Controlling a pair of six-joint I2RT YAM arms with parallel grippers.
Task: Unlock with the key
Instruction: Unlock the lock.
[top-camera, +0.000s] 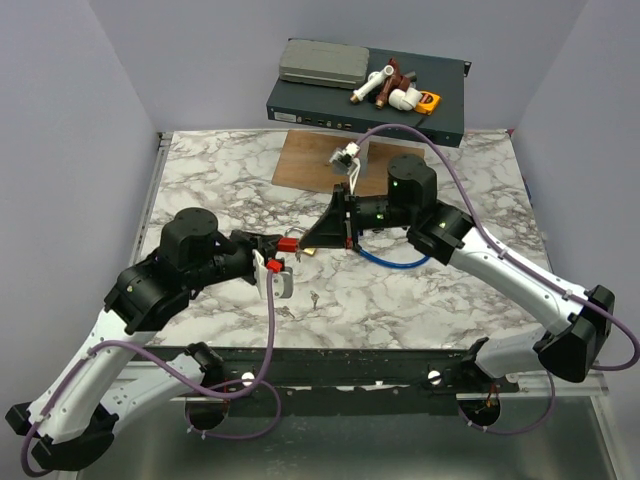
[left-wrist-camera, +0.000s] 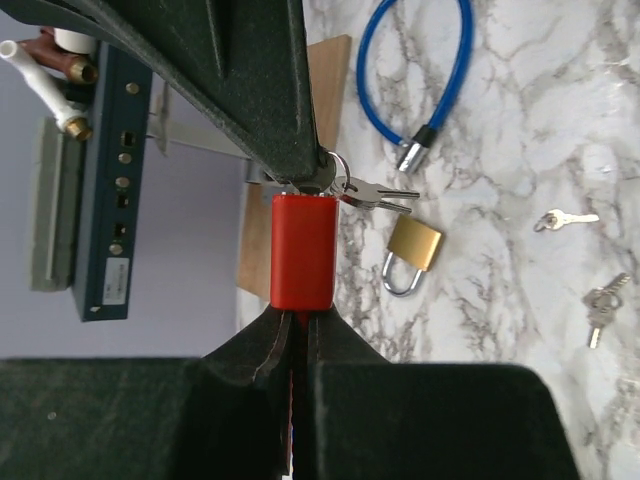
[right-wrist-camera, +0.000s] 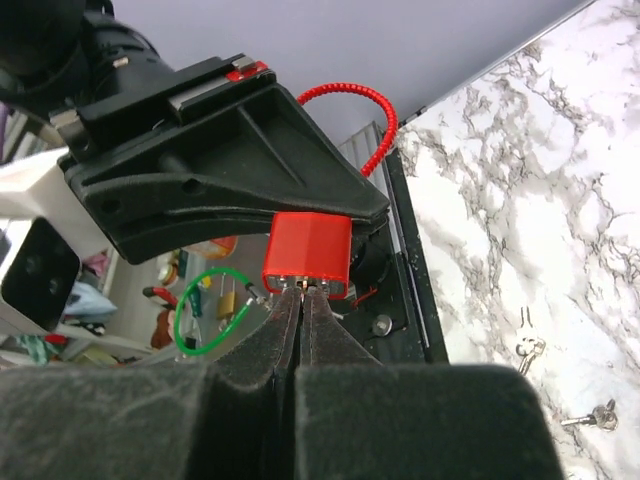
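Observation:
A red padlock (left-wrist-camera: 303, 250) with a red cable shackle (right-wrist-camera: 350, 100) is held in the air between both grippers, above the middle of the marble table (top-camera: 220, 190). My left gripper (left-wrist-camera: 300, 315) is shut on the lock's shackle end. My right gripper (right-wrist-camera: 303, 292) is shut on a key that is in the keyhole in the lock's bottom face (right-wrist-camera: 305, 283); the blade is mostly hidden inside the lock. The key's ring with spare keys (left-wrist-camera: 372, 195) hangs beside the right fingers. In the top view the lock (top-camera: 287, 245) sits between the left gripper (top-camera: 268, 250) and the right gripper (top-camera: 308, 247).
On the table lie a brass padlock (left-wrist-camera: 413, 250), a blue cable lock (left-wrist-camera: 400, 70), a loose key (left-wrist-camera: 565, 218) and a key bunch (left-wrist-camera: 600, 305). A wooden board (top-camera: 320, 160) and a dark box (top-camera: 370, 100) with fittings on top stand at the back.

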